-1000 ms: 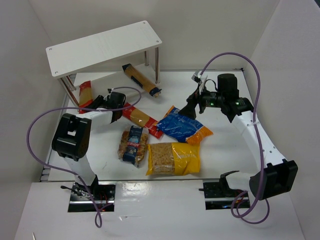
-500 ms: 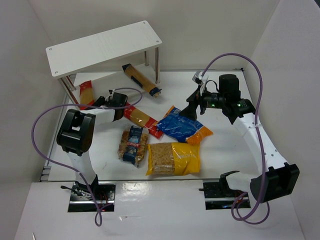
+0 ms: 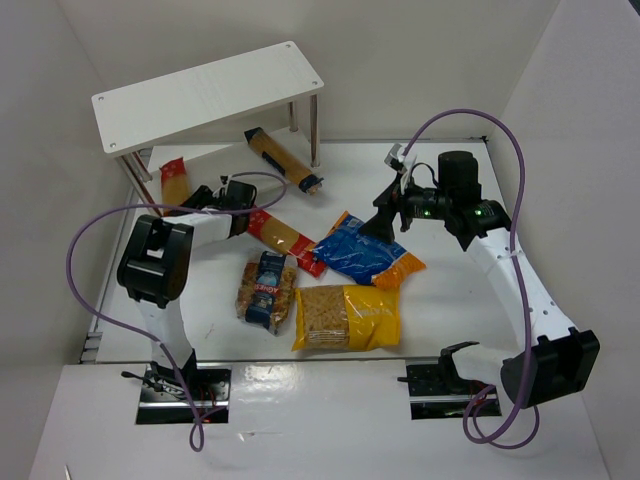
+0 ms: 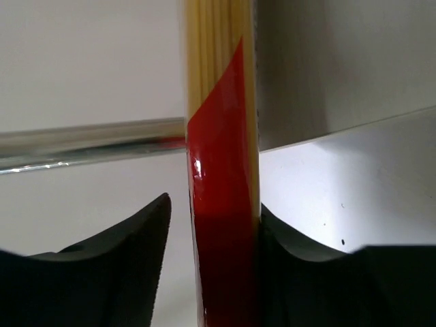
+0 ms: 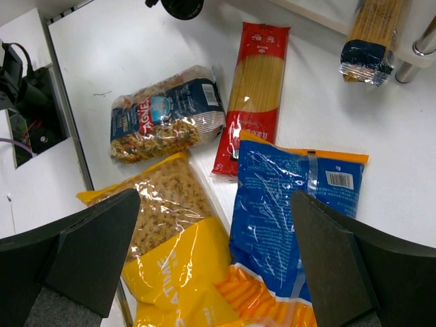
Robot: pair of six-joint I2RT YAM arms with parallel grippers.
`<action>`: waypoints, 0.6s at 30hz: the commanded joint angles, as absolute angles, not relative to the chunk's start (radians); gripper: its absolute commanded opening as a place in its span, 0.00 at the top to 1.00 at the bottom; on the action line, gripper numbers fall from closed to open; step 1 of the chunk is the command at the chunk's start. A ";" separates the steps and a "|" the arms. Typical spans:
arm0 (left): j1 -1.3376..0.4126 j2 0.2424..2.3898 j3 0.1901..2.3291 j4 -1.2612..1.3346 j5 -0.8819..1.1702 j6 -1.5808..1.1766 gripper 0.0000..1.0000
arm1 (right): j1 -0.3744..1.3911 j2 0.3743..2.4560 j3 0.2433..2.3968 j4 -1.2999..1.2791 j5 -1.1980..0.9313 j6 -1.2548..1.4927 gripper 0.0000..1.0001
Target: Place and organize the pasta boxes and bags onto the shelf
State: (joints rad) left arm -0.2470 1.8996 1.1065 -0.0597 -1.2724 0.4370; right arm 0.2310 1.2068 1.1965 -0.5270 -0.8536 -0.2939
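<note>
The white shelf (image 3: 200, 95) stands at the back left. My left gripper (image 3: 207, 200) sits low by its lower tier, jaws slightly apart around a red-and-clear spaghetti packet (image 3: 173, 180). In the left wrist view the packet (image 4: 221, 170) touches the right finger, with a gap to the left finger (image 4: 129, 259). My right gripper (image 3: 380, 222) hangs open above the blue-orange bag (image 3: 368, 252), also seen in the right wrist view (image 5: 300, 197). A second spaghetti packet (image 3: 285, 238), the clear blue-labelled bag (image 3: 266, 290) and the yellow bag (image 3: 348, 316) lie mid-table. The tan spaghetti packet lies under the shelf.
A shelf rod leg (image 4: 88, 143) runs just behind the left jaws. Another leg (image 5: 426, 44) stands by the tan spaghetti packet's dark end (image 5: 368, 54). White walls close in the table on the left, back and right.
My left gripper has moved slightly down and right, and the spaghetti packet at the far left has shifted further back under the shelf. The right gripper has barely moved.
</note>
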 commanded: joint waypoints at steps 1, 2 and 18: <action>-0.242 1.916 1.166 -0.015 -1.325 0.462 0.42 | 0.225 1.186 1.190 -0.523 -0.876 -0.310 0.00; -0.242 1.916 1.176 -0.015 -1.325 0.462 0.37 | 0.225 1.186 1.190 -0.523 -0.876 -0.319 0.00; -0.291 1.898 1.167 -0.078 -1.273 0.440 0.23 | 0.225 1.186 1.190 -0.523 -0.885 -0.319 0.00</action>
State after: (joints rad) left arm -0.2657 1.9240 1.1332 -0.0586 -1.2583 0.4431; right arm 0.2310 1.2068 1.1961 -0.5270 -0.8585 -0.3054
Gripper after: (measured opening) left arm 0.767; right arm 0.994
